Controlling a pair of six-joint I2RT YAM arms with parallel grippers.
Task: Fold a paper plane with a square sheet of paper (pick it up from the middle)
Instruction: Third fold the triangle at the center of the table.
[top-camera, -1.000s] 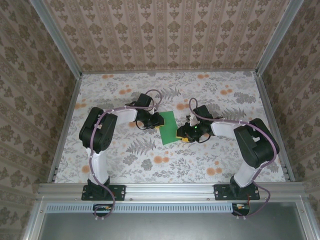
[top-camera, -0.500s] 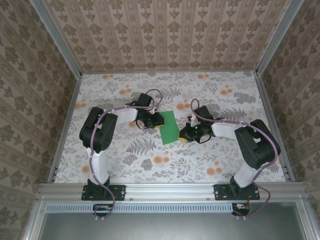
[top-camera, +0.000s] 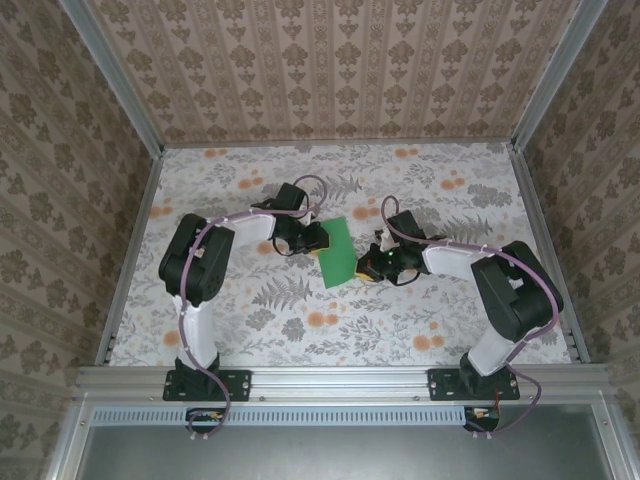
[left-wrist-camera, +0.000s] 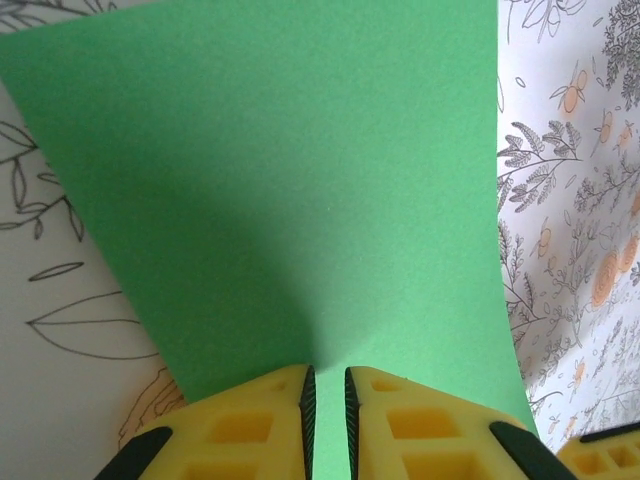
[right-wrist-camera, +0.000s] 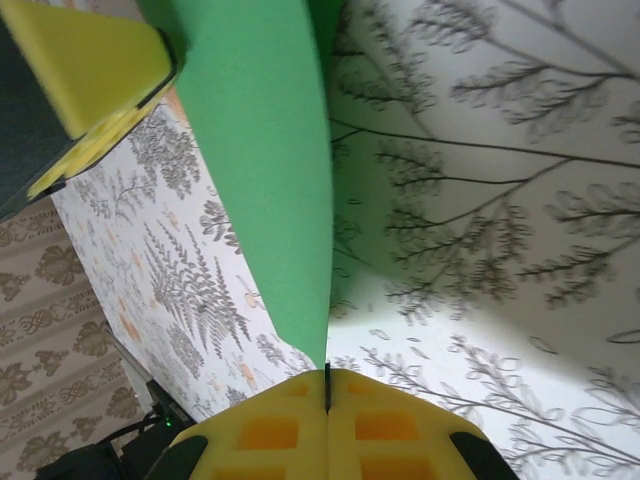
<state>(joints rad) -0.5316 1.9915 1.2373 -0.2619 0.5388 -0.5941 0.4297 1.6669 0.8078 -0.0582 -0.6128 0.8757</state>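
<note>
Progress: early. The square sheet of paper (top-camera: 338, 254) is mid-table, btwn the two arms, gripped only by the right one. No dart shape yet, no nose, no wings, and I can't make out a crease in any view. So pick-up looks done; centre fold, nose folds and wing folds all appear left to do, i.e. most of the job.

Claws: left gripper (top-camera: 318, 238) is on the sheet's far-left edge. In its wrist view the left gripper (left-wrist-camera: 326, 385) has its jaws nearly together w/ a thin slit, and the paper (left-wrist-camera: 300, 180) runs into that slit, but it isn't clamped on the paper. The right gripper (top-camera: 368, 268) is on the near-right edge. In the right wrist view the right gripper (right-wrist-camera: 327, 385) has its pads pressed flat together, and a point of the paper (right-wrist-camera: 265, 150) ends right at the seam: pinched there.

Materials/shapes: paper is thin, matte, plain bright green w/ straight edges and sharp corners. It bows in a soft curve btwn the grippers and throws a shadow on the table (top-camera: 420, 190), so it's prob. partly lifted. Finger pads are yellow, blocky, w/ square recesses and black ribbed inner faces. Table cover is white w/ grey fern and orange flower print, smooth. Walls have beige damask-type wallpaper and alu frame rails.
</note>
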